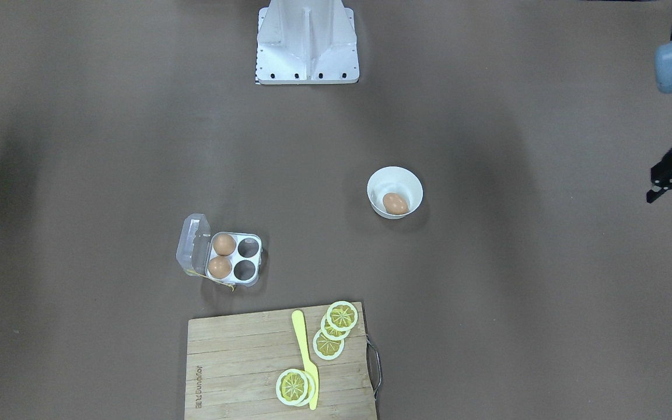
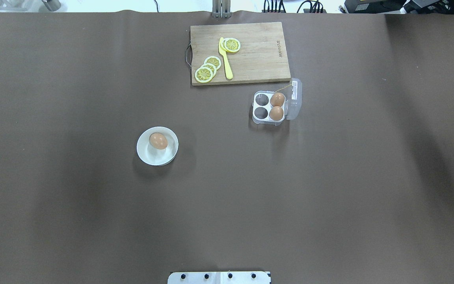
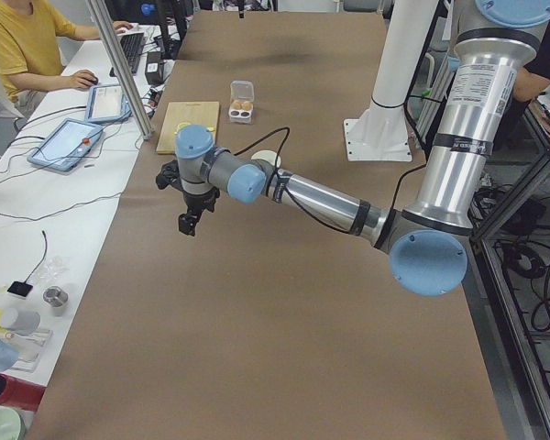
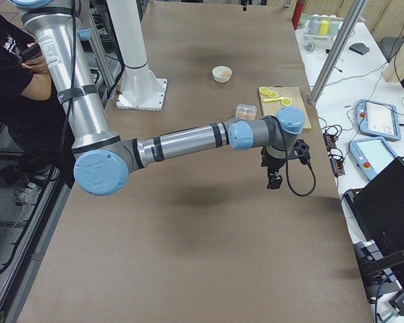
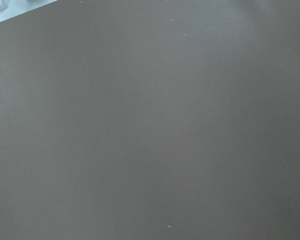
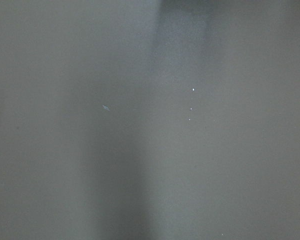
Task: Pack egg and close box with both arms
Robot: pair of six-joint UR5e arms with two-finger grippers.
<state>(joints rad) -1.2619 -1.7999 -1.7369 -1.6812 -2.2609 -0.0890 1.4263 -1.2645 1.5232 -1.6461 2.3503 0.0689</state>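
Note:
One tan egg (image 1: 395, 203) lies in a round white bowl (image 1: 379, 182), which also shows in the overhead view (image 2: 158, 157). The clear four-cell box (image 1: 235, 257) stands open, its lid (image 1: 192, 242) folded back. It holds two more eggs (image 1: 224, 244) in the cells beside the lid; the other two cells are empty. My left gripper (image 3: 191, 220) hangs above bare table far from the bowl. My right gripper (image 4: 275, 179) hangs above bare table far from the box. The left gripper is open; I cannot tell whether the right is open or shut. Both wrist views show brown table, the left one also a white surface in its top left corner.
A wooden cutting board (image 1: 237, 361) with lemon slices (image 1: 340, 315) and a yellow knife (image 1: 304, 356) lies close beside the box. The white robot base (image 1: 307, 46) stands at the table's robot side. People and desks with gear flank the table's ends.

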